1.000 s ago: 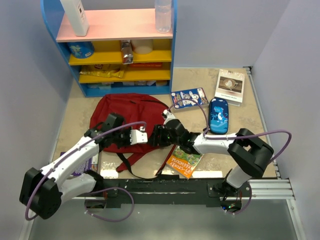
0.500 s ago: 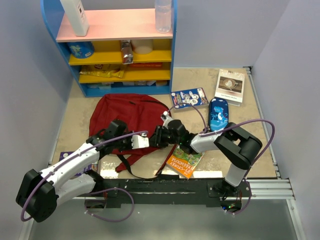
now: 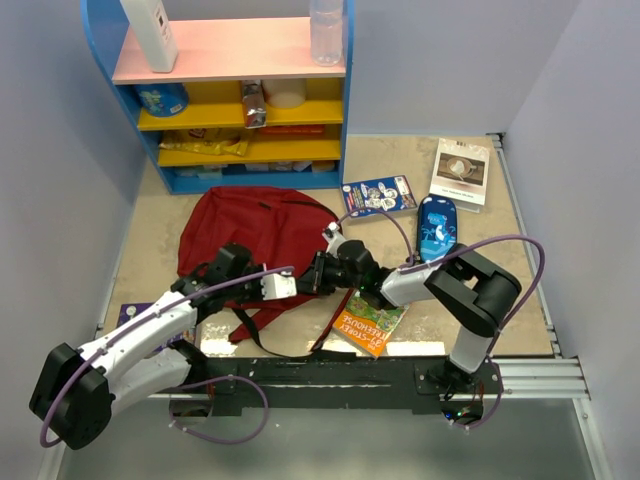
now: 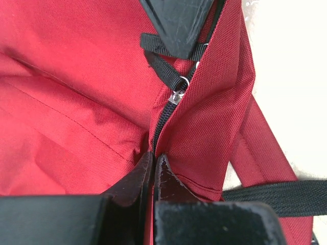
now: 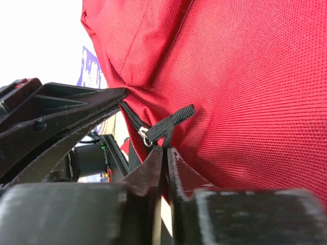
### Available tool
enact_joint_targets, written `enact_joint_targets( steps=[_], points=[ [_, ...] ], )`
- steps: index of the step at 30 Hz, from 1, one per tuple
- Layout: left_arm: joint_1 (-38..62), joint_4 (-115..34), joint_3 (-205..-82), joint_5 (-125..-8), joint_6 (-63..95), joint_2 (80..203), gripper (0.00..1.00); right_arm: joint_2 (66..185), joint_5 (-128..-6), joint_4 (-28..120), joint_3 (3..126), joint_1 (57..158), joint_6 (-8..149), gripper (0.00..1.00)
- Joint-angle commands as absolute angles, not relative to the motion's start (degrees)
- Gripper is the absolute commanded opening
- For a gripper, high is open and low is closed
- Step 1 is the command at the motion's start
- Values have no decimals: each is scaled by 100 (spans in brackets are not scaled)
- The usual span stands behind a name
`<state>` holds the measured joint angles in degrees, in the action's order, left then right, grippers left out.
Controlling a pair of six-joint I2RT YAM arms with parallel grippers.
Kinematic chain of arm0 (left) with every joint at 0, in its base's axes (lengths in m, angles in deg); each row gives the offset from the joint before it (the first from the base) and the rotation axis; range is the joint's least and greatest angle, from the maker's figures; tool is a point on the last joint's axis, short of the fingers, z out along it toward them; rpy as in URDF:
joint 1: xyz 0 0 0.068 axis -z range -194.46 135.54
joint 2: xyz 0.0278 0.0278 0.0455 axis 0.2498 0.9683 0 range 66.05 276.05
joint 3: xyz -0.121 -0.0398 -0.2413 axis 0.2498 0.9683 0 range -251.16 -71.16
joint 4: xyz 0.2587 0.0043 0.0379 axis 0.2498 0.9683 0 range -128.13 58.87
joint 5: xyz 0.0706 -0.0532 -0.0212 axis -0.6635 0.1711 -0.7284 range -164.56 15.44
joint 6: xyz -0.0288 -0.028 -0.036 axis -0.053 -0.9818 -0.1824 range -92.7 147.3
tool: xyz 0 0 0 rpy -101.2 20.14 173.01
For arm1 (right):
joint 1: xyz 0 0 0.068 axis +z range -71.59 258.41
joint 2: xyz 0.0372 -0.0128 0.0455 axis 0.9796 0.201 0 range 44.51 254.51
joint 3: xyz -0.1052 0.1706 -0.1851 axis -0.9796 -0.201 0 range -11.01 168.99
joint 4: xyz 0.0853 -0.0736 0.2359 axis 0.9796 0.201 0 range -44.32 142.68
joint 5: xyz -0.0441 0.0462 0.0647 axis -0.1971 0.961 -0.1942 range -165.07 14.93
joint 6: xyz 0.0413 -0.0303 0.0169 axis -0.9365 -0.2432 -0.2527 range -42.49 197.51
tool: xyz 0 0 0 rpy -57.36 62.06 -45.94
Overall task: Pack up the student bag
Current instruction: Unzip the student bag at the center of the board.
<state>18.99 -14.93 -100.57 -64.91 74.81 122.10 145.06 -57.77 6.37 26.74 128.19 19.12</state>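
Converging low — left tool [image 4: 154, 159], right tool [image 5: 165, 152] pinching student bag [image 3: 260, 225].

You see shelf [image 3: 230, 50] far left, clear bottle [image 3: 326, 30] on top; blue pencil case [image 3: 437, 231] just beside white book [image 3: 461, 171]; blue book [image 3: 379, 196], orange book [image 3: 371, 324] near.

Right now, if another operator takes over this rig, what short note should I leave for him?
Left gripper: shut on the student bag, on fabric beside the zipper.
Right gripper: shut on the zipper pull.
Done: bag gripped for opening; zipper looks closed.
To do: open it, then pack the pencil case and orange book, both lying outside on the table.
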Motion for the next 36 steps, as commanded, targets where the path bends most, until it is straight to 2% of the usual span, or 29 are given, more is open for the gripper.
enact_joint_targets(
  steps=[1, 3, 5, 6, 9, 11, 13, 17, 18, 24, 31, 36],
  points=[
    [1911, -1862, -9955, -6657, 7511, 12071, 0, 14558, -5521, 33, 2608, 12815, 1661, 4],
    [1911, -1889, -9929, -6683, 7511, 12045, 0, 14479, -5564, -20, 2573, 12815, 1652, 0],
    [1902, -1880, -9929, -6727, 7511, 12045, 0, 14357, -5635, -73, 2494, 12806, 1695, 0],
    [1911, -1880, -9929, -6744, 7529, 12036, 3, 14295, -5670, -108, 2450, 12815, 1722, 0],
    [1902, -1845, -9955, -6762, 7511, 12027, 21, 14023, -5854, 58, 2406, 12807, 1976, 0],
    [1911, -1757, -10042, -6666, 7450, 12036, 29, 13900, -5916, 68, 2353, 12815, 2126, 0],
    [1911, -1599, -10253, -6578, 7362, 12045, 47, 13776, -5942, 50, 2309, 12815, 2240, 0],
    [1893, -1204, -10833, -5974, 6950, 12159, 68, 13592, -6030, 6, 2256, 12920, 2451, 0],
    [1902, -1081, -11077, -5832, 6870, 12238, 76, 13565, -6083, 163, 2291, 12947, 2504, 0],
    [1893, -1220, -11510, -5190, 6404, 12589, 85, 13495, -6206, 296, 2432, 13167, 2776, 0],
    [1893, -1255, -11265, -4688, 6527, 12792, 86, 13152, -6373, 410, 2362, 13211, 3005, 0],
    [1893, -1317, -11106, -4416, 6465, 12801, 98, 13011, -6417, 489, 2309, 13220, 3058, 0]
  ],
)
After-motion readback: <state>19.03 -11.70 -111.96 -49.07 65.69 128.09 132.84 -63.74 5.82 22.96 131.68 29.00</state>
